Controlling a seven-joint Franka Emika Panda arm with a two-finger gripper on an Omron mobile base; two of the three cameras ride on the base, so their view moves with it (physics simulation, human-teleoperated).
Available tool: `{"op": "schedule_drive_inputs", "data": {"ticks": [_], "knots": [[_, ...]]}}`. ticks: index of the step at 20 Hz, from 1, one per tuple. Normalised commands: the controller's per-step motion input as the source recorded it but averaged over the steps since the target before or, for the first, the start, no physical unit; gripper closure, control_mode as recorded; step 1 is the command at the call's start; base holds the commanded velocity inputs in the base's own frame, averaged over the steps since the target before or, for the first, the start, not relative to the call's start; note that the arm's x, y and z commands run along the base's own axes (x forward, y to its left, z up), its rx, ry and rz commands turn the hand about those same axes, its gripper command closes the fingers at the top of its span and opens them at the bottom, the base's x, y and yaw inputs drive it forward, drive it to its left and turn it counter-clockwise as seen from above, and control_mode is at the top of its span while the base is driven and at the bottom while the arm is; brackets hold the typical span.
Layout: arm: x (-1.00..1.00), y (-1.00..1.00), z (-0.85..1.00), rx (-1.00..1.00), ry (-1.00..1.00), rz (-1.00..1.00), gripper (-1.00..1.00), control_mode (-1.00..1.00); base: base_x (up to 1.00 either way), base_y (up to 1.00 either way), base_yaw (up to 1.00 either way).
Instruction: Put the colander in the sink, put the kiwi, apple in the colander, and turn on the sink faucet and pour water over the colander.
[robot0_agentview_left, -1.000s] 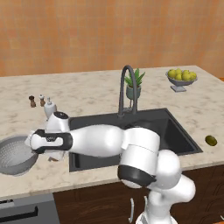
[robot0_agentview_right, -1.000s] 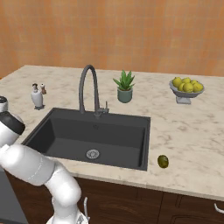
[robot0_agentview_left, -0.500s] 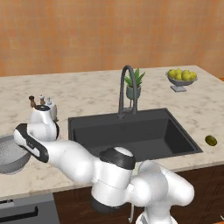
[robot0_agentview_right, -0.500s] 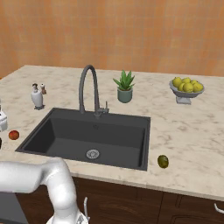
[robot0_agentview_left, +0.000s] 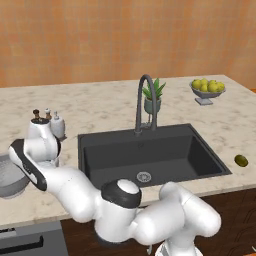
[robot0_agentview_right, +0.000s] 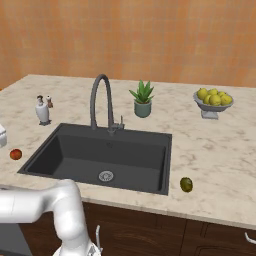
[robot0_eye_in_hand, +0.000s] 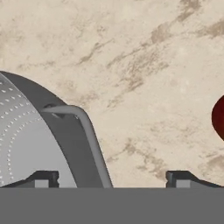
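Observation:
The grey pierced colander (robot0_agentview_left: 9, 176) sits on the counter at the far left, with my hand just above its right rim. In the hand view the colander (robot0_eye_in_hand: 26, 140) is at the left, and its side handle (robot0_eye_in_hand: 85, 127) lies between my fingertips. My gripper (robot0_eye_in_hand: 111, 179) is open and holds nothing. The red apple (robot0_agentview_right: 16, 154) lies on the counter left of the sink (robot0_agentview_right: 75, 172) and shows at the right edge of the hand view. The kiwi (robot0_agentview_right: 186, 184) lies right of the sink near the front edge. The faucet (robot0_agentview_right: 99, 102) stands behind the basin with no water running.
A white bottle and two small shakers (robot0_agentview_left: 50, 124) stand behind my hand. A potted plant (robot0_agentview_right: 142, 100) and a stemmed dish of lemons (robot0_agentview_right: 213, 101) stand at the back right. The counter's front edge runs close to the colander and the kiwi.
My arm has swung round to the left, and the hand has turned from lying over the colander to standing above its right rim. The jaws stay wide.

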Motion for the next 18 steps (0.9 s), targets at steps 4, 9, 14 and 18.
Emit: {"op": "schedule_drive_inputs", "data": {"ticks": [4, 9, 14, 18], "knots": [[-0.06, 0.02, -0.33, 0.01, -0.23, 0.00, 1.00, -1.00, 0.00, 0.00, 0.00], [-0.10, -0.05, -0.14, 0.19, -0.27, 0.00, 1.00, -1.00, 0.00, 0.00, 0.00], [-0.15, -0.16, 0.03, 0.39, -0.21, 0.00, 1.00, -1.00, 0.00, 0.00, 0.00], [-0.29, -0.30, 0.31, 0.42, -0.12, 0.00, 1.00, -1.00, 0.00, 0.00, 0.00]]}}
